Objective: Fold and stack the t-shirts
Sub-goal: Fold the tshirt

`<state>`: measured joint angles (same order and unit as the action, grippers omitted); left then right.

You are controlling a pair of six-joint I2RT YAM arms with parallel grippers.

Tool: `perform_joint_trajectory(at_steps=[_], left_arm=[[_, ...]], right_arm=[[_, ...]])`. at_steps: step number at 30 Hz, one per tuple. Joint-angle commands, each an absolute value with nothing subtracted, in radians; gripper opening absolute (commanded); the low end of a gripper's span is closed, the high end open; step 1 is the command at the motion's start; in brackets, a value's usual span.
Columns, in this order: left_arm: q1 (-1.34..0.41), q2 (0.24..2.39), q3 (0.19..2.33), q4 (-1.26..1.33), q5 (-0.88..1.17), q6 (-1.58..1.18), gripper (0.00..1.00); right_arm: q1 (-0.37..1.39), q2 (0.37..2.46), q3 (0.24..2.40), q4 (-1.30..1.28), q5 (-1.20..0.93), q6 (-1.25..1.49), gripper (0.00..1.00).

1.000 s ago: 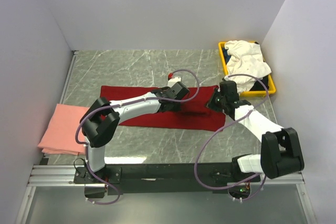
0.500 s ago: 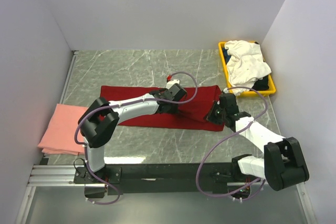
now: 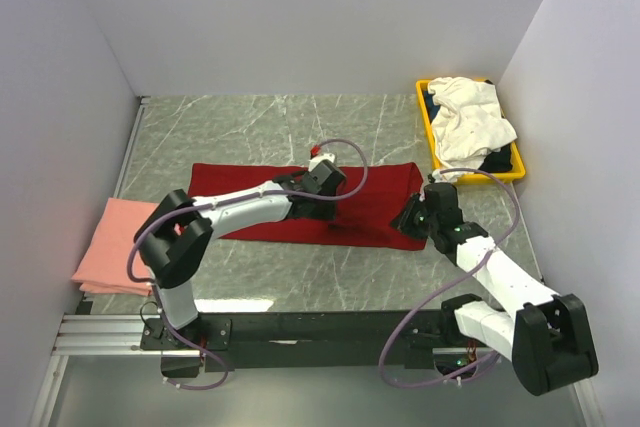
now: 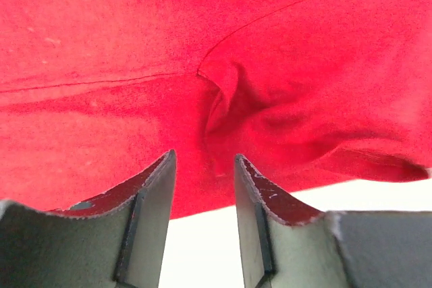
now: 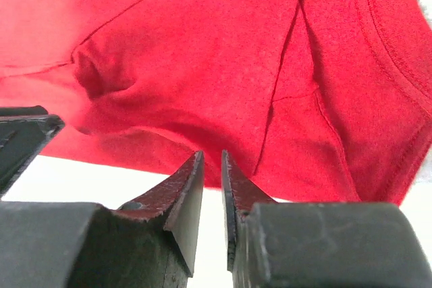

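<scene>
Red t-shirt (image 3: 372, 209), pink t-shirt (image 3: 115, 247), perhaps white t-shirt (image 3: 470, 117): three. Left tool (image 4: 202, 160), right tool (image 5: 212, 156) ajar, empty.

Field note for you: this reads as a robotics lab cell. Plain white partition walls (image 3: 300, 17) box in a marble-patterned table (image 3: 250, 127). The left arm (image 3: 250, 202) and right arm (image 3: 500, 272) are bolted to a black beam (image 3: 320, 327), with purple cables (image 3: 384, 347) looping loose.

The dark red t-shirt (image 4: 101, 32) is looking like soft, fuzzy, matt cloth with stitched seams. The pink t-shirt (image 3: 115, 247) and white t-shirt (image 3: 470, 117) are looking like soft cloth too. The yellow bin (image 3: 426, 117) is looking like smooth plastic. The grey table (image 3: 250, 127) is looking like smooth stone. The left claw (image 4: 202, 160) is looking dark, dull and hard.
</scene>
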<state>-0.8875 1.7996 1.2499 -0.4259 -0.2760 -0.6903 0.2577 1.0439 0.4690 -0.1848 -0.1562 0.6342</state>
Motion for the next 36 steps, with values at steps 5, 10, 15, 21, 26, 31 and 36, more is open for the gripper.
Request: perform_joint_trajectory(at_steps=[5, 10, 15, 21, 26, 31, 36], left_arm=[[-0.856, 1.666, 1.227, -0.339, -0.157, -0.66, 0.44], [-0.85, 1.724, 1.259, -0.328, -0.112, -0.667, 0.41], [-0.838, 1.798, 1.259, -0.275, -0.055, -0.68, 0.33], [-0.838, 1.871, 1.246, -0.235, -0.009, -0.686, 0.29], [-0.839, 1.868, 1.186, -0.209, -0.009, -0.684, 0.26], [-0.838, 1.868, 1.158, -0.23, -0.037, -0.678, 0.26], [-0.835, 1.806, 1.178, -0.268, -0.057, -0.654, 0.29]], right_arm=[[0.264, 0.982, 0.509, -0.235, -0.123, 0.626, 0.26], [0.262, 1.046, 0.552, -0.213, -0.13, 0.629, 0.26], [0.264, 1.146, 0.577, -0.17, -0.129, 0.646, 0.26], [0.264, 1.255, 0.572, -0.117, -0.12, 0.653, 0.25], [0.262, 1.267, 0.539, -0.109, -0.126, 0.657, 0.24], [0.262, 1.22, 0.54, -0.156, -0.103, 0.661, 0.24], [0.262, 1.172, 0.58, -0.215, -0.089, 0.663, 0.24]])
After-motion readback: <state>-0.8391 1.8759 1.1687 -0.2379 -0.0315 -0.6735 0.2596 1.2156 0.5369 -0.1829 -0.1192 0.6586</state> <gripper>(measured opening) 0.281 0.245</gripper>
